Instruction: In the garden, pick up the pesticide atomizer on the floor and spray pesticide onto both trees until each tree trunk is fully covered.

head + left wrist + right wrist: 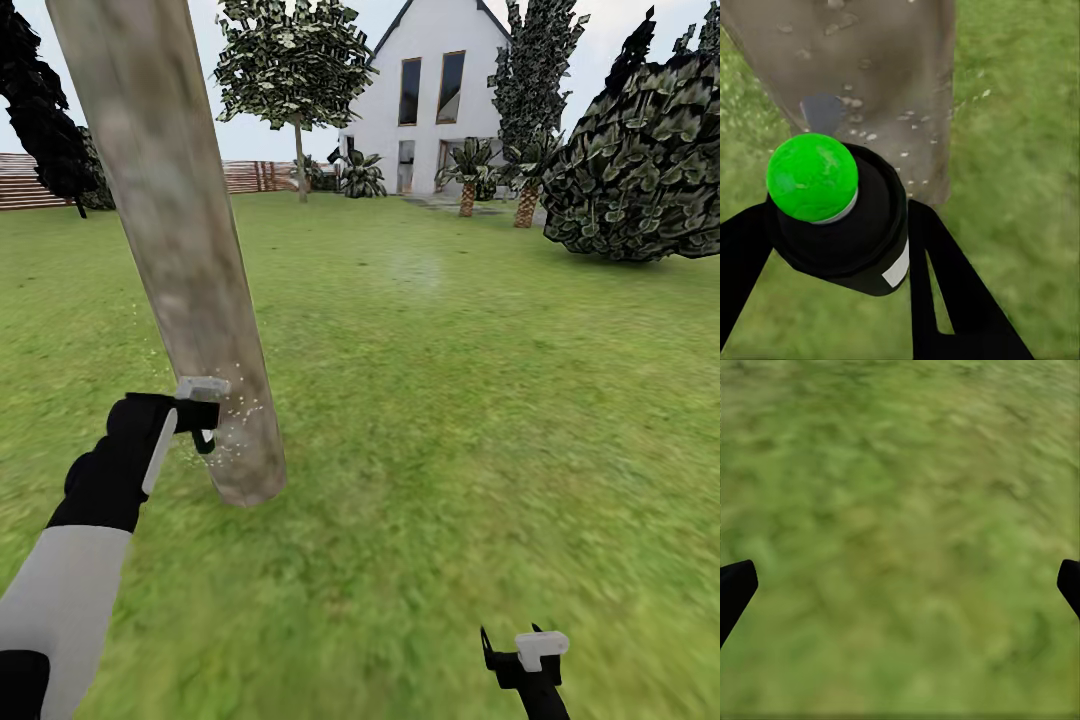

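Note:
The near tree trunk [190, 260], thick and mottled grey-tan, leans across the left of the head view down to the grass. My left gripper [207, 425] is right beside its base, shut on the pesticide atomizer [844, 232], a black bottle with a green ball top and a white label. White pesticide specks [242, 408] float between the nozzle and the bark. In the left wrist view the specks dot the tree trunk [877, 82] just ahead of the bottle. My right gripper [508, 645] hangs open low at the right over bare grass, its fingertips [735, 592] wide apart.
The lawn [450, 400] stretches open to the right and ahead. Another tall tree [298, 70] stands far back near the wooden fence [30, 180]. A big dark bush [640, 170], palms [467, 170] and a white house [440, 90] lie beyond.

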